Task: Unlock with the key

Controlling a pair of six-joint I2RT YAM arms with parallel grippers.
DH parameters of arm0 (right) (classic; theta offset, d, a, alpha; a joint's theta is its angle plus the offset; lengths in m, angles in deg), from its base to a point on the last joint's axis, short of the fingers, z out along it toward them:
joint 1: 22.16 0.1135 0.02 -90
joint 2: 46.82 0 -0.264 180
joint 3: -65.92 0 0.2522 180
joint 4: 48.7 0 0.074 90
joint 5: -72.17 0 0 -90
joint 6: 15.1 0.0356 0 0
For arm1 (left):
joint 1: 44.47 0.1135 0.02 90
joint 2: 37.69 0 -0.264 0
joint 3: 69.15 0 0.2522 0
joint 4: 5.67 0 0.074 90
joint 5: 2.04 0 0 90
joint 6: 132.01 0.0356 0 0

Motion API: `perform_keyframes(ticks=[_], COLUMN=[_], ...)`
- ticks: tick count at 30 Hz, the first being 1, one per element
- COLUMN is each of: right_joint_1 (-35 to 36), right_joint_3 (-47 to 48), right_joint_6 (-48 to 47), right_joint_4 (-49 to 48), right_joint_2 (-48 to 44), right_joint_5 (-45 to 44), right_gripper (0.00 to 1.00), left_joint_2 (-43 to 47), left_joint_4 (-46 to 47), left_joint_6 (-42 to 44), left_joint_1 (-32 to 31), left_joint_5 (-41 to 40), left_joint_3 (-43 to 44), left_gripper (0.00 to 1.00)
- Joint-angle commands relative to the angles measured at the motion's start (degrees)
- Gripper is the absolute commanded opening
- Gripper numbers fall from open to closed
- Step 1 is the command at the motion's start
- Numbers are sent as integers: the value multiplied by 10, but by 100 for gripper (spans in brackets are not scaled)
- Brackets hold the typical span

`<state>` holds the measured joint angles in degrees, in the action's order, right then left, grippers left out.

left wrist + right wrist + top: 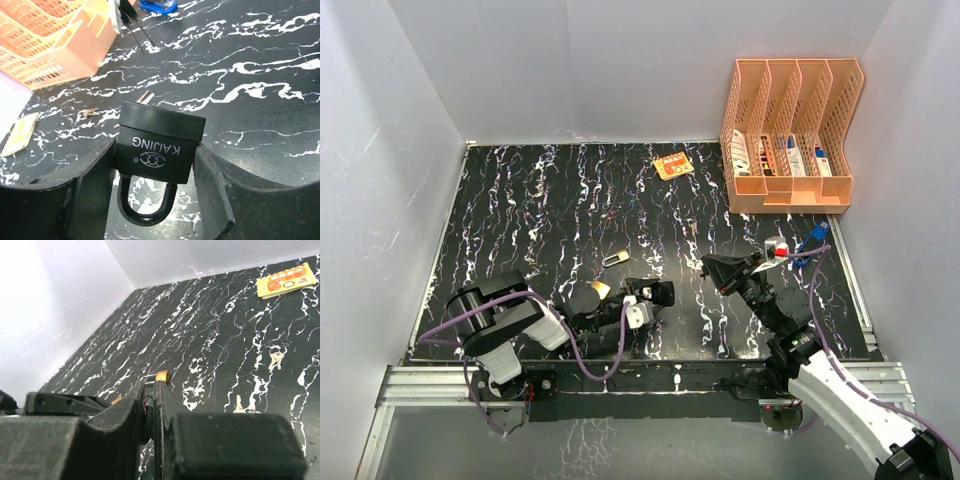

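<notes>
black padlock clamped, key already picked up

black and stamped with a maker's name, the padlock (160, 140) sits squeezed between the two fingers of the left claw (155, 167). its body is pinched on both sides and its shackle loops down toward the wrist. both shackle legs run into the body, so it reads as locked. the end that would take the key faces away from the wrist camera and cannot be seen.

the right claw (151, 390) has its fingers pressed together, with a key held between them. a small bunch of keys (275, 358) lies flat on the marbled table (520, 220), out ahead of that claw and off to one side, well apart from its tips.

holding the lock steady and taking up a key look like the only parts done. what seems left is bringing the key to the keyhole, seating it and turning it. the padlock and right claw are near each other across the middle of the table, not touching.
</notes>
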<state>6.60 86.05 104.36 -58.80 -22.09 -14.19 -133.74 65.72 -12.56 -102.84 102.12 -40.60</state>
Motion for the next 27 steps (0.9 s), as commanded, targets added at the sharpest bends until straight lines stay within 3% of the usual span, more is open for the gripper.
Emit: perform_keyframes(ticks=[1, 11, 16, 22, 27], right_joint_1=[-1, 1, 4, 8, 19], right_joint_3=[-9, -18, -18, -19, -11], right_joint_6=[-34, -27, -20, -6, -7], right_joint_4=[-50, -84, -94, -130, -141], right_joint_2=[0, 30, 30, 46, 59], right_joint_5=[23, 61, 51, 35, 24], right_gripper=[0, 0, 0, 0, 0], left_joint_2=[11, 26, 45, 1, -22], left_joint_4=[164, 140, 96, 171, 172], left_joint_6=[29, 12, -37, -43, -36], left_joint_1=[-5, -6, -17, -54, -78], left_joint_5=[1, -23, -81, -149, -187], left_joint_3=[23, 32, 54, 57, 72], left_gripper=[0, 0, 0, 0, 0])
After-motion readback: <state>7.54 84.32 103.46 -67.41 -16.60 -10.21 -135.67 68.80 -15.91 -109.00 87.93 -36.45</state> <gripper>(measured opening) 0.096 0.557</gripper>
